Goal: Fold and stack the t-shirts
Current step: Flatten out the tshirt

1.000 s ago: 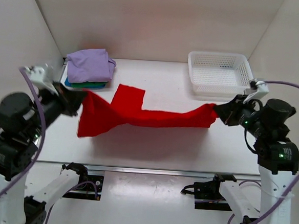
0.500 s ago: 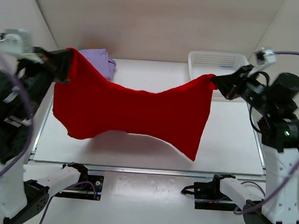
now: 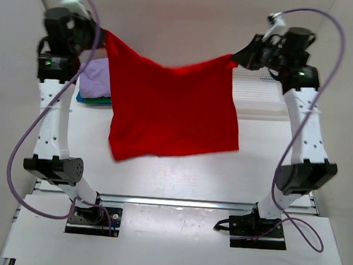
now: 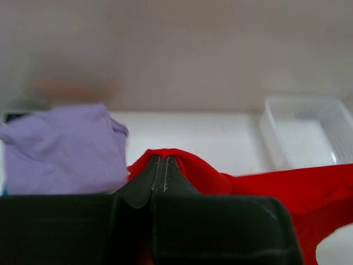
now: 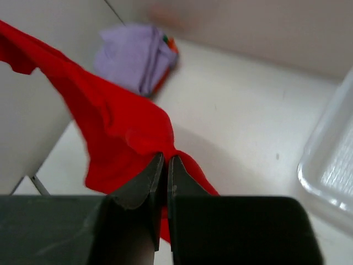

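Observation:
The red t-shirt (image 3: 172, 105) hangs spread in the air, held high by its two upper corners. My left gripper (image 3: 104, 35) is shut on its left corner (image 4: 165, 160). My right gripper (image 3: 233, 59) is shut on its right corner (image 5: 160, 143). The shirt's lower edge hangs just above the table. A folded lavender t-shirt (image 3: 95, 78) lies at the back left on top of teal and green ones (image 3: 94, 100); it also shows in the left wrist view (image 4: 60, 146) and the right wrist view (image 5: 135, 55).
A white mesh basket (image 3: 261, 96) stands at the back right, partly behind the right arm; it also shows in the left wrist view (image 4: 309, 130) and the right wrist view (image 5: 331, 165). White walls enclose the table on three sides.
Both arms have swung toward the back of the table, carrying the red t-shirt with them through the air.

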`<action>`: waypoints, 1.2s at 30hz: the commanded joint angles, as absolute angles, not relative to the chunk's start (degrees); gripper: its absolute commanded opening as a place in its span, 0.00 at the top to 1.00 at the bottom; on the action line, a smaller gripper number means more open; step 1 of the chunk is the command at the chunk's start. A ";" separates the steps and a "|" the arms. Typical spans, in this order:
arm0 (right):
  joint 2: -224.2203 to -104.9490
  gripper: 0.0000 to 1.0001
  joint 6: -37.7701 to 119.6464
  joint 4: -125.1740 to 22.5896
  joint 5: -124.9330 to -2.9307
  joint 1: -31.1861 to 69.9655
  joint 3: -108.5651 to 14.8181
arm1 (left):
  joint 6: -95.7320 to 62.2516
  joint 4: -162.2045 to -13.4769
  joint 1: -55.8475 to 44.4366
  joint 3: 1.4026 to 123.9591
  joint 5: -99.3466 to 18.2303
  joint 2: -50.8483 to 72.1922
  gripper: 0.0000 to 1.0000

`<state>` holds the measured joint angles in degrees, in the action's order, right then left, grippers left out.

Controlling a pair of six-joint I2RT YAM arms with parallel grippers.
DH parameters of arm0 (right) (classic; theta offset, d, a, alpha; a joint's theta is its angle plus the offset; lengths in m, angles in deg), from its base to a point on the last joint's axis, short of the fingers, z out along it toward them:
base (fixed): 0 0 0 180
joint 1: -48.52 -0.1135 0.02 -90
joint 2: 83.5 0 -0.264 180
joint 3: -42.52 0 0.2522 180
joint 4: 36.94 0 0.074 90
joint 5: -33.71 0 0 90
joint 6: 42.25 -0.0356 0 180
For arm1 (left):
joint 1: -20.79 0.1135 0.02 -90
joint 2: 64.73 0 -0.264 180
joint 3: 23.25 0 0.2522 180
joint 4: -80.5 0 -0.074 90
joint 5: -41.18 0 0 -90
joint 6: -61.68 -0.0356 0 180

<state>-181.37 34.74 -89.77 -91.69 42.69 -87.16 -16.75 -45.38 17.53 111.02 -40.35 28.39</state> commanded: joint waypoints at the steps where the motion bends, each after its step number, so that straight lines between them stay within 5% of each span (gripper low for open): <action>1: -171.77 1.00 29.57 -80.33 -98.20 48.24 -92.90 | -11.97 -56.72 22.74 121.98 -38.25 18.41 1.00; 5: -167.97 1.00 28.94 -77.94 -100.94 51.85 -83.60 | -12.94 -59.46 21.50 125.26 -38.46 15.95 1.00; 9: -164.90 1.00 30.08 -77.15 -102.87 53.52 -71.38 | -12.50 -57.27 17.64 114.46 -35.99 10.34 1.00; 18: -156.55 1.00 33.69 -81.10 -109.29 56.08 -44.38 | -6.36 -55.16 8.68 64.73 -34.59 -23.84 1.00; 25: -150.93 0.99 38.44 -97.16 -95.87 50.63 -29.98 | 3.39 -45.94 7.43 30.54 -19.04 -43.52 1.00; 36: -136.60 1.00 31.50 -109.05 -87.31 46.32 -13.79 | 1.39 -28.35 6.56 24.53 -14.27 -51.55 1.00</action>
